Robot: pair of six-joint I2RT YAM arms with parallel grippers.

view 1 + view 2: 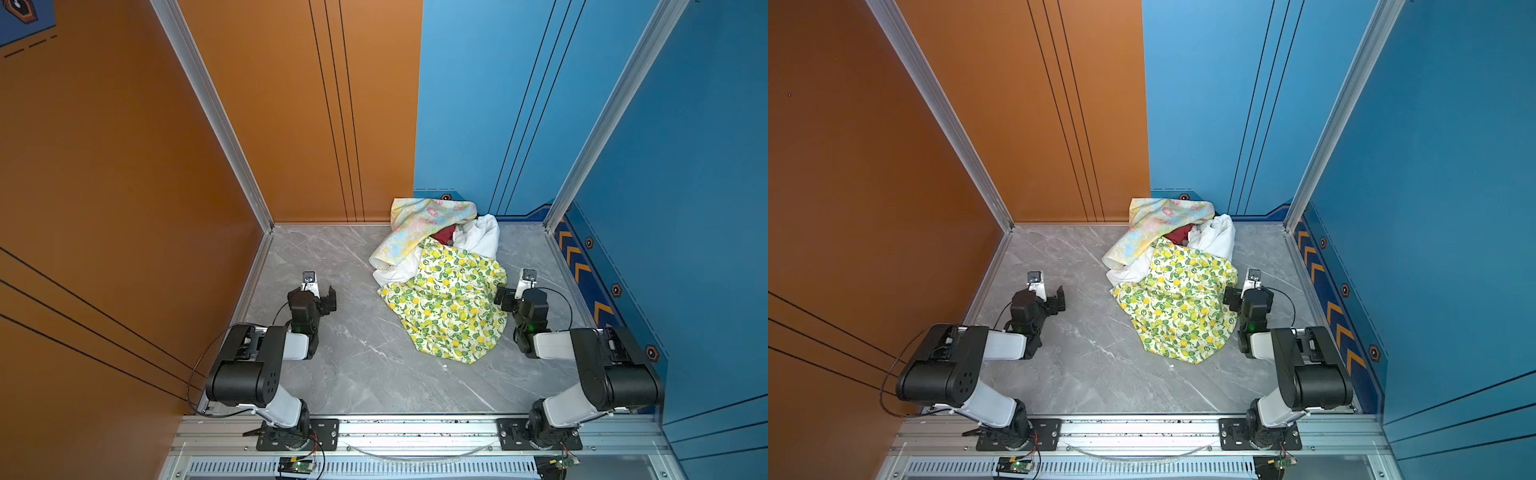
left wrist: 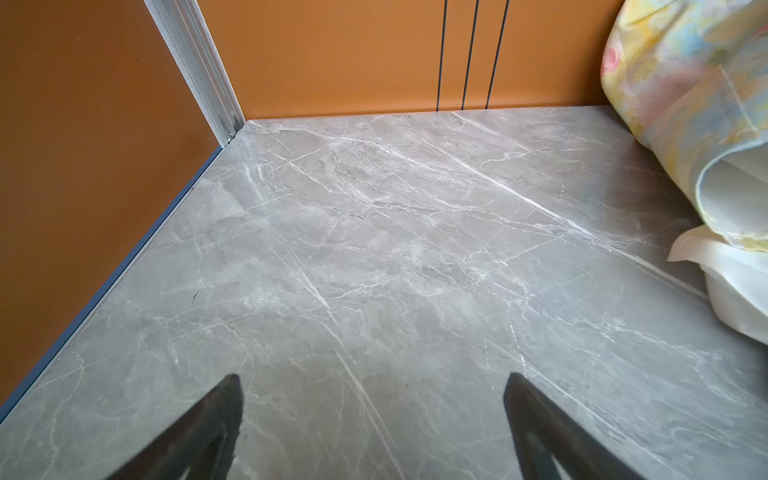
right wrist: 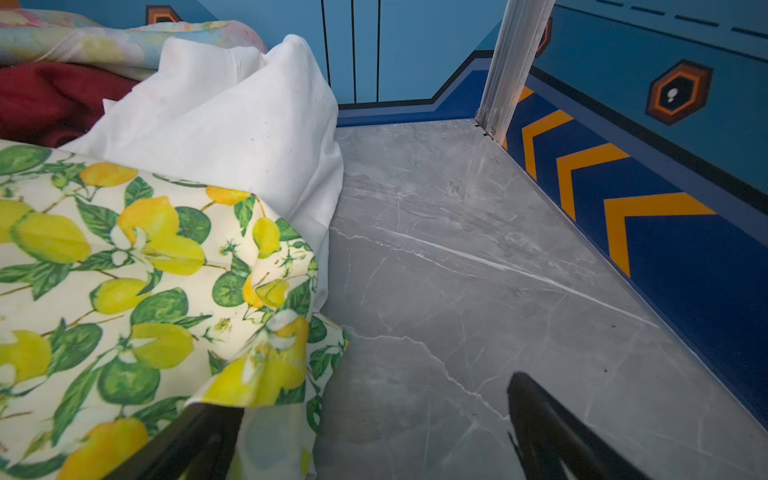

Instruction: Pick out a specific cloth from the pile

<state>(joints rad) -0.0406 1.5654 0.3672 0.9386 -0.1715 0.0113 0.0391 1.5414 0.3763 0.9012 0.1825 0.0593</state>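
Left gripper [image 2: 372, 378]: jaws spread wide, and only the grey marble tabletop [image 2: 374, 249] shows between the two dark fingers [image 2: 208, 419] in the left wrist view. It grips no cloth. In both top views this gripper [image 1: 319, 293] sits low over the table on the left, well apart from the pile [image 1: 436, 257]. Right gripper [image 3: 370, 395]: jaws also spread wide. In the right wrist view one finger [image 3: 195, 436] overlaps the hem of the lemon-print cloth [image 3: 124, 270], and the other finger stands over bare marble. Whether that finger touches the fabric cannot be told, and nothing is clamped. In both top views the right gripper [image 1: 515, 293] is just beside the right edge of the lemon-print cloth [image 1: 449, 307]. The pile lies toward the back of the table, right of centre, near the seam where the orange wall [image 1: 291, 124] meets the blue wall [image 1: 478, 104]. The lemon-print cloth is frontmost and spreads widest. Behind it are a pastel floral cloth [image 1: 419, 226] on the left and a white cloth [image 1: 478, 235] on the right. The cloth [image 1: 444, 235] is plain dark red and only a small patch of it shows. It sits deep in the pile between the floral and white pieces, just behind the upper edge of the lemon print. The right wrist view shows the same red patch [image 3: 45, 99], with the floral cloth [image 3: 83, 37] behind it and the white cloth [image 3: 232, 124] alongside it. The left wrist view catches only the floral cloth's edge [image 2: 685, 83] and a bit of white cloth below it.
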